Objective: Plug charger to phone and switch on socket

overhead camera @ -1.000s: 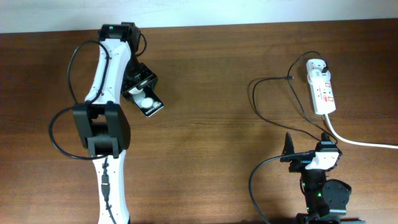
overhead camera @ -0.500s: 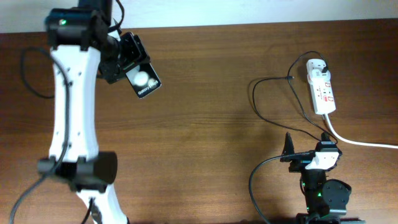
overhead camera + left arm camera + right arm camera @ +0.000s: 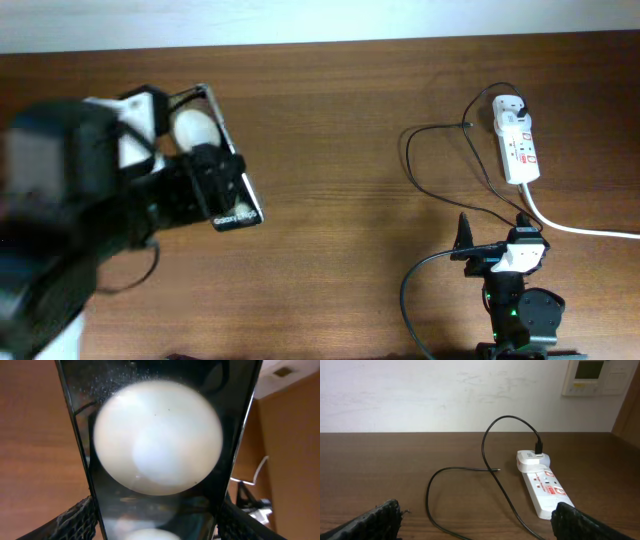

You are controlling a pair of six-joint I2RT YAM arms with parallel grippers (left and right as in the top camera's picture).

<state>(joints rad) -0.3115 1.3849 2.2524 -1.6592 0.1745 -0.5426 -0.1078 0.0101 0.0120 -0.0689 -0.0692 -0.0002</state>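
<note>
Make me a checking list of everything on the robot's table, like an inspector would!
Surface: brown wooden table.
Job's things: flat black glossy phone held up; white power strip with red switches at the right; thin black charger cable plugged into it, small tip lying free.
Clutter: nothing seen.
Grippers: left gripper shut on the phone; right gripper open, empty.
Cables: charger cable looped; thick white cord runs off the right edge.
Surroundings: white wall, wall panel.

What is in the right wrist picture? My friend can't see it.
A white power strip lies on a brown wooden table, with a white charger plugged into its far end. The charger's thin cable loops left, and its small tip lies loose on the wood. The right gripper's two dark fingers sit wide apart at the bottom corners, holding nothing.
</note>
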